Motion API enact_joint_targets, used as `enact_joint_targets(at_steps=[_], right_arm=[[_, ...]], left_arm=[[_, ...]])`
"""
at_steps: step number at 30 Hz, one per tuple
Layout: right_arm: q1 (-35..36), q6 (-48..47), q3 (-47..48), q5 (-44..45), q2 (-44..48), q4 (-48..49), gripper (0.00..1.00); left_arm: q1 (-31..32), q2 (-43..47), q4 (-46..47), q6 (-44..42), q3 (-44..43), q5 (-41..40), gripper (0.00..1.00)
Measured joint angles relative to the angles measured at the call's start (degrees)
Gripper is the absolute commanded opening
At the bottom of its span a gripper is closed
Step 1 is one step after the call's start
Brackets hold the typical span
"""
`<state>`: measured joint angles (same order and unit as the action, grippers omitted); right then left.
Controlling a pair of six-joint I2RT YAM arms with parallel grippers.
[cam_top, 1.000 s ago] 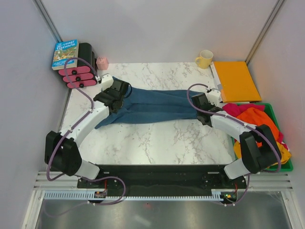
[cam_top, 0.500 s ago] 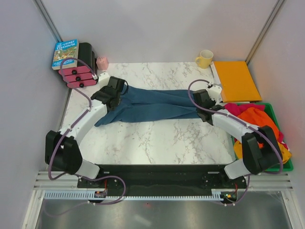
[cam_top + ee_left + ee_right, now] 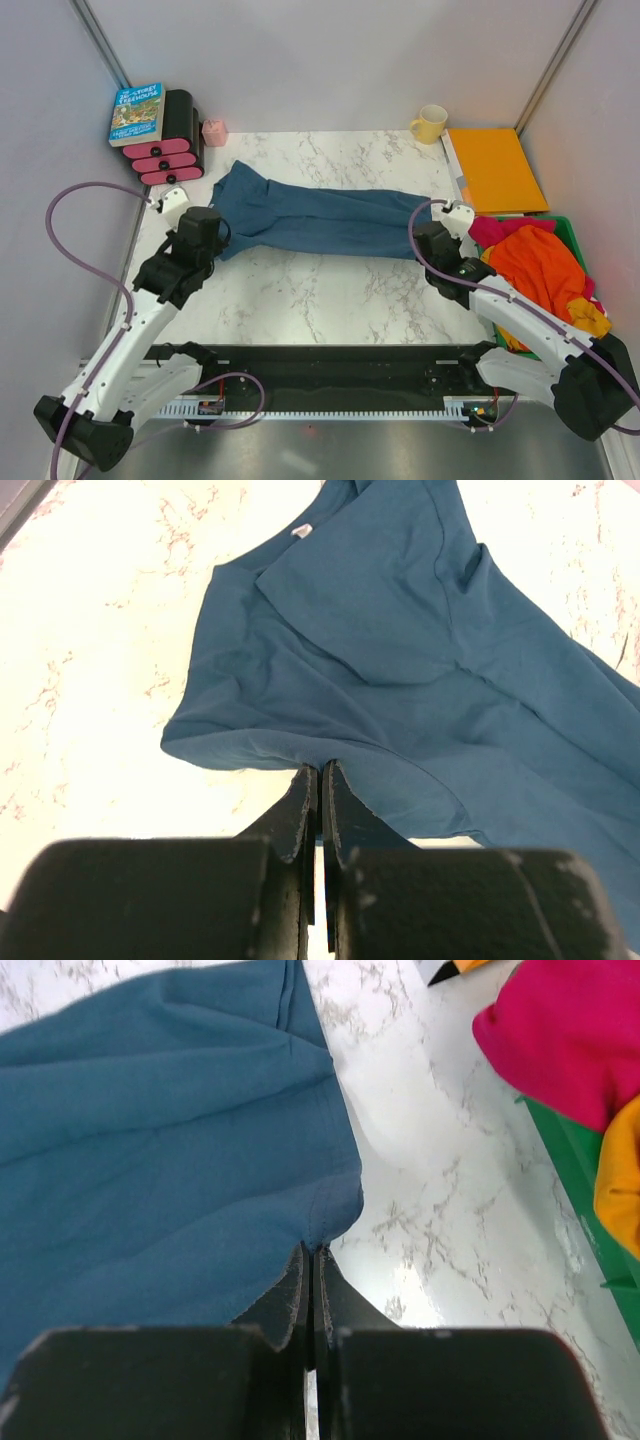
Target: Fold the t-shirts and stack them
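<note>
Dusty teal-blue soft cloth t-shirt (image 3: 320, 218) lies stretched crosswise on the white marbled tabletop (image 3: 320, 300), rumpled toward its left end. The left claw (image 3: 321, 772) is pinched tight on its near hem there, and the right claw (image 3: 311, 1252) is pinched tight on its near corner opposite. A bright orange t-shirt (image 3: 535, 265), a magenta-pink t-shirt (image 3: 490, 228) and a yellow t-shirt (image 3: 590, 322) are heaped in the green plastic bin (image 3: 562, 222).
</note>
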<state>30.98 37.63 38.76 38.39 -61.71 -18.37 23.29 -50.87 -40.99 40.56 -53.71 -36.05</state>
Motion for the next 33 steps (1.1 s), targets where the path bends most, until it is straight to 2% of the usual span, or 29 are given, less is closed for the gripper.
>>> enact_joint_targets(at_steps=[6, 14, 22, 33], right_arm=[[3.56, 2.32, -2.69, 1.44, 2.99, -3.17, 0.0], [4.13, 3.52, -3.48, 3.76, 4.46, -5.07, 0.0], [-0.68, 0.57, 3.93, 5.4, -5.38, -2.89, 0.0], [-6.45, -1.81, 8.33, 4.0, -19.1, 3.23, 0.0]], left_arm=[[0.0, 4.04, -3.04, 0.09, 1.44, 1.07, 0.02], [0.11, 5.42, -5.53, 0.33, 3.5, 2.16, 0.02], [0.11, -9.2, -3.19, 0.24, 0.79, 1.46, 0.02], [0.09, -27.21, 3.76, -1.11, -10.05, -3.89, 0.02]])
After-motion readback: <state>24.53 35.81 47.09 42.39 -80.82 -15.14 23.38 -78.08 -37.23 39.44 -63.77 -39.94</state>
